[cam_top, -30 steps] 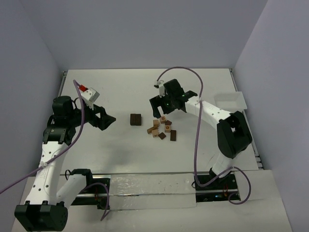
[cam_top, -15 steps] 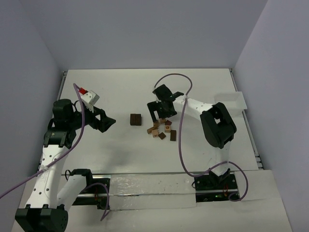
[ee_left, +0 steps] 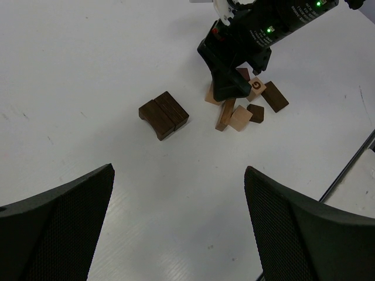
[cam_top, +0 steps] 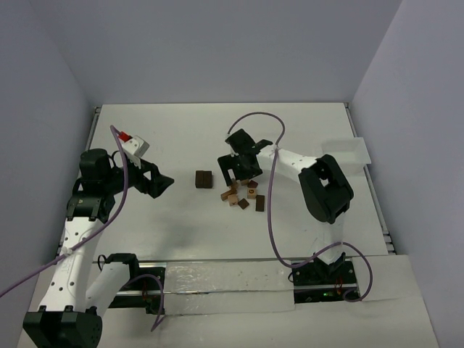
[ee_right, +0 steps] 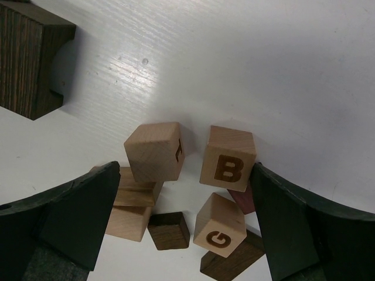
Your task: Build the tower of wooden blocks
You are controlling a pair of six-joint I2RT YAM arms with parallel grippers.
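The right claw (ee_right: 184, 175) is hanging spread wide over the wood blocks (ee_left: 240, 117), gripping nothing. Its two dark fingers (ee_right: 76, 216) are flanking the loose cluster on either side. Between them a tan cube (ee_right: 153, 151) is lying tilted beside a cube lettered B (ee_right: 228, 158). A cube lettered G (ee_right: 220, 225) is sitting just below that in the wrist view, with a small dark brown piece (ee_right: 169, 230) alongside it. The right-hand finger seems to be brushing the B cube's edge, though the wrist view is too tight to be sure. The pieces are lying scattered on the white tabletop (cam_top: 167, 130) — some leaning on each other rather than stacked. A larger dark brown block (cam_top: 204, 179) is sitting apart, to the left of the cluster. The left claw (ee_left: 179, 234) is gaping wide and empty too, hovering well away on the left. A white tray (cam_top: 348, 150) is resting near the tabletop's right edge.
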